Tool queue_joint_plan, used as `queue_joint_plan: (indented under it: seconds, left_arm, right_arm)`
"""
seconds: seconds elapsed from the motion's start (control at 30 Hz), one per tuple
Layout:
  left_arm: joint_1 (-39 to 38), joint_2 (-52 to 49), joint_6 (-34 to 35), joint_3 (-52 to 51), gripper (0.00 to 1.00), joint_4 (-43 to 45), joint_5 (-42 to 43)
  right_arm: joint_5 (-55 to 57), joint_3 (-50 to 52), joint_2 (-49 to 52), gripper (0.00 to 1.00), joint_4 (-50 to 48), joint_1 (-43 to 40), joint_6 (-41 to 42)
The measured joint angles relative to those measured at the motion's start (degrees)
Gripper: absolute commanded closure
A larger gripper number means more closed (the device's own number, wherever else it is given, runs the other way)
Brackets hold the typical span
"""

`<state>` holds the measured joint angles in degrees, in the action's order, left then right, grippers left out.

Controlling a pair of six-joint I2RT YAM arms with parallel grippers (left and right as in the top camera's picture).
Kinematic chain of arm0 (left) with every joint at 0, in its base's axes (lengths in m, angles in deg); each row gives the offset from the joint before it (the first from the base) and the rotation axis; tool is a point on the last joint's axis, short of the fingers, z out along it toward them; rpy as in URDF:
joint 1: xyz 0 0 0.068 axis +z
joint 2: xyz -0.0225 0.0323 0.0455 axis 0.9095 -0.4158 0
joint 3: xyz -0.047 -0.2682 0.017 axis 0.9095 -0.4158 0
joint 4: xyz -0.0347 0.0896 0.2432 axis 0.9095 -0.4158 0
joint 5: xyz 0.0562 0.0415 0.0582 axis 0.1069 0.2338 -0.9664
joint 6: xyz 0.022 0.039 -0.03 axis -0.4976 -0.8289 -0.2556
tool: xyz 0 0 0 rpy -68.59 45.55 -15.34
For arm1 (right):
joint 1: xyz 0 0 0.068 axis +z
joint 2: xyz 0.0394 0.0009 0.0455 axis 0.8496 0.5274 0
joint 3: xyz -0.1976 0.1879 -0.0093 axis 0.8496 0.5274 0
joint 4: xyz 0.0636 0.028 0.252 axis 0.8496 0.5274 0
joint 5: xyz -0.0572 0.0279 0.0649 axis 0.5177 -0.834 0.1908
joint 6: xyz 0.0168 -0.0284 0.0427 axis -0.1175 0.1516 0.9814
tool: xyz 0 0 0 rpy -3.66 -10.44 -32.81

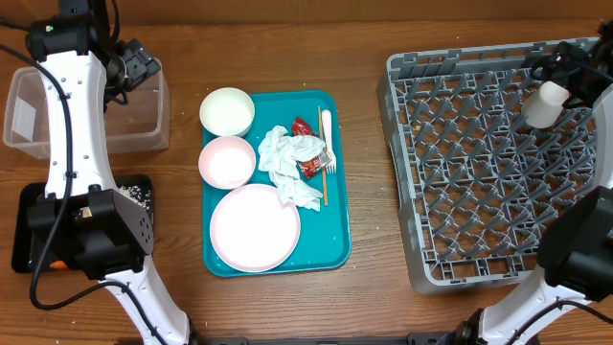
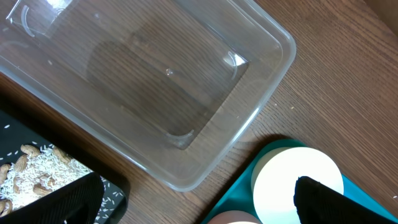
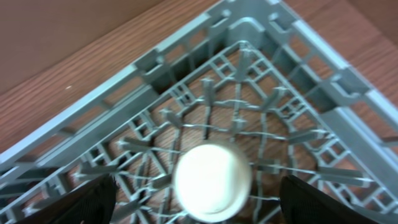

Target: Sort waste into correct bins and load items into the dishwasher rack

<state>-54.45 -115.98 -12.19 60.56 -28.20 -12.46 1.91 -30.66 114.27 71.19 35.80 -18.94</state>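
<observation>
The grey dishwasher rack stands at the right. My right gripper hovers over its far right corner, open, with the small white cup just below it. In the right wrist view the cup lies on the lattice between my spread fingers, touching neither. My left gripper is open and empty by the clear tub. The black tray holds beige scraps and a carrot. Napkins, wrapper, fork, stick, two bowls and plate lie on the teal tray.
The teal serving tray sits in the middle of the wooden table. In the left wrist view my open fingers span the empty clear tub's corner, the black tray with rice and peanuts, and a white bowl.
</observation>
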Motion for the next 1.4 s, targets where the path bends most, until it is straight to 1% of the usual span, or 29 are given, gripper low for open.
queue_joint_plan:
  seconds: [0.07, 0.17, 0.2, 0.27, 0.37, 0.4, 0.47, 0.57, 0.67, 0.77, 0.8, 0.83, 0.9, 1.03, 1.23, 1.33, 1.4]
  left_arm:
    - [0.00, 0.00, 0.00, 0.00, 0.00, 0.00, 0.00]
    - [0.00, 0.00, -0.02, 0.00, 0.00, 0.00, 0.00]
    - [0.00, 0.00, -0.02, 0.00, 0.00, 0.00, 0.00]
    - [0.00, 0.00, 0.00, 0.00, 0.00, 0.00, 0.00]
    - [0.00, 0.00, 0.00, 0.00, 0.00, 0.00, 0.00]
    - [0.00, 0.00, 0.00, 0.00, 0.00, 0.00, 0.00]
    - [0.00, 0.00, 0.00, 0.00, 0.00, 0.00, 0.00]
    - [0.00, 0.00, -0.02, 0.00, 0.00, -0.02, 0.00]
    - [0.00, 0.00, 0.00, 0.00, 0.00, -0.02, 0.00]
    - [0.00, 0.00, -0.02, 0.00, 0.00, 0.00, 0.00]
    - [0.00, 0.00, 0.00, 0.00, 0.00, 0.00, 0.00]
    - [0.00, 0.00, 0.00, 0.00, 0.00, 0.00, 0.00]
    - [0.00, 0.00, 0.00, 0.00, 0.00, 0.00, 0.00]
    - [0.00, 0.00, 0.00, 0.00, 0.00, 0.00, 0.00]
    - [0.00, 0.00, 0.00, 0.00, 0.00, 0.00, -0.02]
    - [0.00, 0.00, 0.00, 0.00, 0.00, 0.00, 0.00]
    - [0.00, 0.00, 0.00, 0.00, 0.00, 0.00, 0.00]
  right_arm:
    - [-2.56, 0.00, -0.02, 0.13, -0.02, 0.74, 0.02]
    - [-10.93, 0.02, -0.90, 0.13, -0.02, 3.56, 0.02]
    - [-16.85, 0.00, -1.88, 0.08, -0.04, 6.14, 0.00]
    - [-23.61, 0.02, -2.99, 0.00, 0.02, 9.88, 0.04]
    - [-32.02, 0.00, -3.67, 0.00, 1.03, 17.42, 0.00]
    - [-34.82, 0.00, -3.67, 0.00, 1.33, 21.33, 0.02]
    - [-36.20, 0.00, -3.67, 0.00, 1.81, 28.09, -0.02]
    - [-29.68, 0.00, -3.67, 0.00, 3.96, 35.17, 0.02]
    - [-19.43, 0.02, -3.67, 0.00, 5.25, 45.88, 0.00]
    - [-14.60, 0.02, -3.67, 0.00, 5.35, 52.13, 0.07]
    - [-13.42, 0.02, -3.67, 0.01, 5.33, 53.48, 0.20]
    - [-12.55, 0.02, -3.63, 0.06, 5.38, 54.90, 0.61]
    - [-11.21, 0.02, -2.93, 0.10, 5.86, 56.94, 1.66]
    - [-9.44, 0.02, 1.11, 0.11, 8.09, 58.97, 2.78]
    - [-4.90, 0.02, 8.50, 0.08, 8.52, 57.79, 5.14]
    - [-1.95, 0.04, 12.11, 0.06, 7.04, 57.22, 5.64]
    - [-1.22, 0.07, 12.57, 0.06, 5.68, 56.94, 5.84]
